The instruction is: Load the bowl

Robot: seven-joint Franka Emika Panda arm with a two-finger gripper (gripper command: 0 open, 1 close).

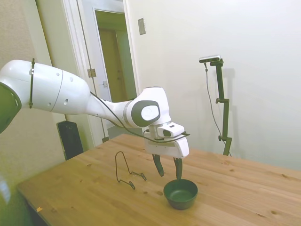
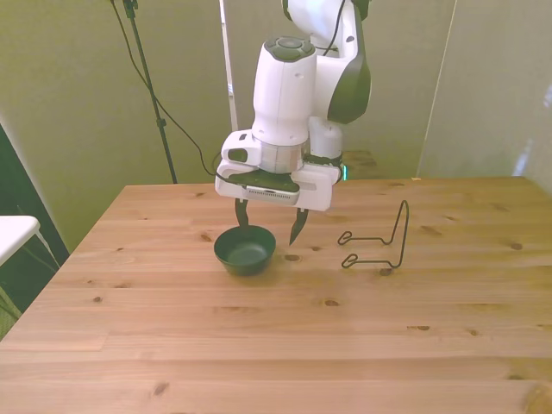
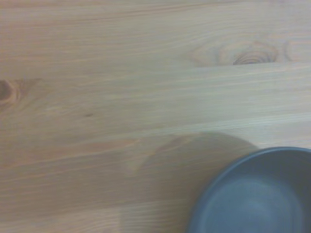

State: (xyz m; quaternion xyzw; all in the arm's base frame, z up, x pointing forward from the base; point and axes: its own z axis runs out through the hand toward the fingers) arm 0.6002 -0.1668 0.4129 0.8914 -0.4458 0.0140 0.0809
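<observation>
Bare wood fills the front of the table (image 2: 259, 362), with knots and lines in it and nothing on it. Go a little farther back and you find the bowl (image 2: 245, 249). It is small, round and dark green. It sits upright on the wood, near the middle of the table and a bit toward the front view's left. It looks empty inside.

Right above the bowl hangs the gripper (image 2: 269, 226). Its two dark fingers point down and are spread apart. They hold nothing. In the front view, one finger comes down at the far rim of the bowl, and the other comes down just beside the bowl, over the wood. In the side view one finger tip seems to dip at the rim too. I cannot tell if it touches.

Off to the front view's right, apart from the bowl, stands a thin black wire rack (image 2: 378, 242). It is empty.

The wrist view is blurry and shows mostly wood, with part of the bowl's rim at one corner.

Behind all this, the white arm (image 2: 289, 95) goes up and back toward the wall.

I think the job has hardly begun. The bowl is not picked up yet and it is not in the rack. Grabbing the rim, lifting and setting the bowl in the rack are all left to do.
</observation>
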